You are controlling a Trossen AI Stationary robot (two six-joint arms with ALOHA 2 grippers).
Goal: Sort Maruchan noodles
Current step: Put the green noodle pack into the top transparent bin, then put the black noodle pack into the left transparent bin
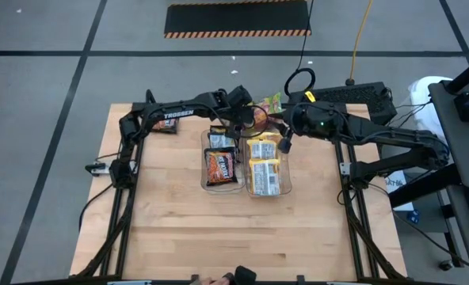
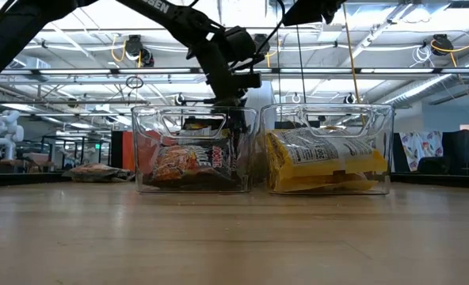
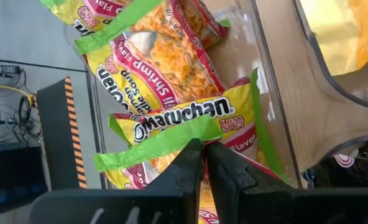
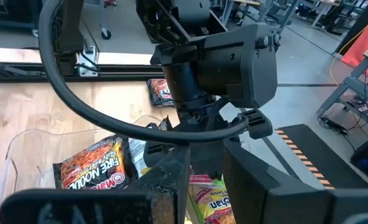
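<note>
1. Near the centre of the high view, two clear bins stand side by side on the desk (image 1: 179, 229): the left bin (image 1: 205, 162) holds dark orange noodle packets (image 1: 220, 165), the right bin (image 1: 287, 178) yellow packets (image 1: 266, 168).
2. Left gripper (image 3: 204, 149) hangs over the pink-green packets (image 3: 178, 121), fingers nearly together, just letting go of one.
3. Right gripper (image 4: 206, 186) hovers nearby, fingers apart, empty.
4. Sorting looks well along; pink-green packets are in their own clear bin and one dark packet (image 1: 165, 124) at upper left remains.
</note>
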